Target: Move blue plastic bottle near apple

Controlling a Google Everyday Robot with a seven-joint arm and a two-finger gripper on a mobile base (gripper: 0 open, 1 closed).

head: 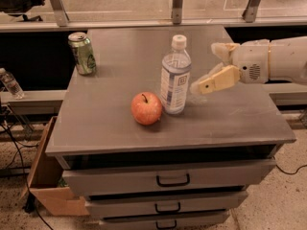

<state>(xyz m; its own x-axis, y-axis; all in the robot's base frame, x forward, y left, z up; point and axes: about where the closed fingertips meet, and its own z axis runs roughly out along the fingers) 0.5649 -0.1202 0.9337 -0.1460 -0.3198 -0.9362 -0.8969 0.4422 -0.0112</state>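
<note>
Field notes, one camera view

- We find the blue plastic bottle (pixel 175 78) upright on the grey cabinet top (pixel 105 128), cap up, long axis vertical
- The apple (pixel 147 108) sits just beside the bottle's base, to the bottle's left as the camera sees it and a little nearer the front edge. We cannot tell whether the two touch; any gap is slight
- The gripper (pixel 207 67) hangs to the right of the bottle at about label height, apart from it with clear space between. Its fingers are spread and hold nothing. The lower finger (pixel 218 80) points toward the bottle's lower half; the upper one sits higher and further from the bottle
- A green can (pixel 82 53) stands well apart from the bottle, behind it and to its left. We judge it plays no part here

Our reading: the bottle already stands near the apple, so the placing looks done. The relation that matters is that the bottle lies straight along the line the fingers point, with the apple just beyond it. We judge the safe move is to draw back along that same line, away from the bottle. A tall, narrow bottle tips easily, and a brush from the lower finger could push it over onto the apple
</note>
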